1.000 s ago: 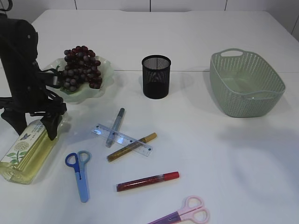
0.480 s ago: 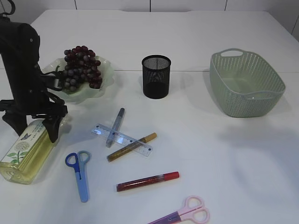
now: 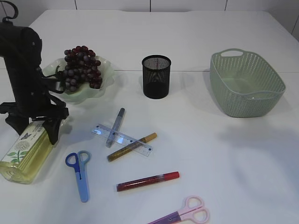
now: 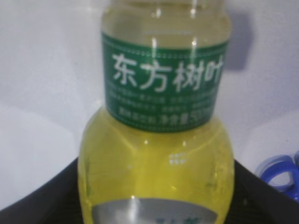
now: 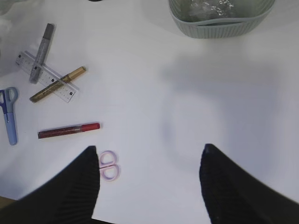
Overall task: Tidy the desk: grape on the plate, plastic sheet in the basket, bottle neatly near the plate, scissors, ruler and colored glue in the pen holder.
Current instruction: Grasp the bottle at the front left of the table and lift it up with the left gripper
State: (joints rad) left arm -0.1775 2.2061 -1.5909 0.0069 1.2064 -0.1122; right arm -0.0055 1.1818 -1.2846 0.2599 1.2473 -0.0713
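Exterior view: left gripper [image 3: 33,125] down over the neck end of the lying bottle [image 3: 24,154], fingers straddling it, contact hard to judge. Just behind the gripper, grape [image 3: 81,66] on the plate [image 3: 105,74]. Off to its right, silver glue pen [image 3: 115,127] and gold glue pen [image 3: 131,147] crossing the clear ruler [image 3: 122,139]; blue scissors [image 3: 80,173] close by its right; red glue pen [image 3: 147,181] and pink scissors [image 3: 184,215] further out. Pen holder [image 3: 156,76] upright, well apart; basket [image 3: 246,83] farthest.

Left wrist view: bottle filling the frame between dark finger pads [image 4: 42,198], green label uppermost, yellow liquid inside; closed on it or merely around it — cannot tell.

Right wrist view: right gripper [image 5: 149,161] spread wide, holding nothing, high above the table. Pink scissors just beside its left finger; crinkled plastic sheet [image 5: 209,6] inside the basket, far ahead.
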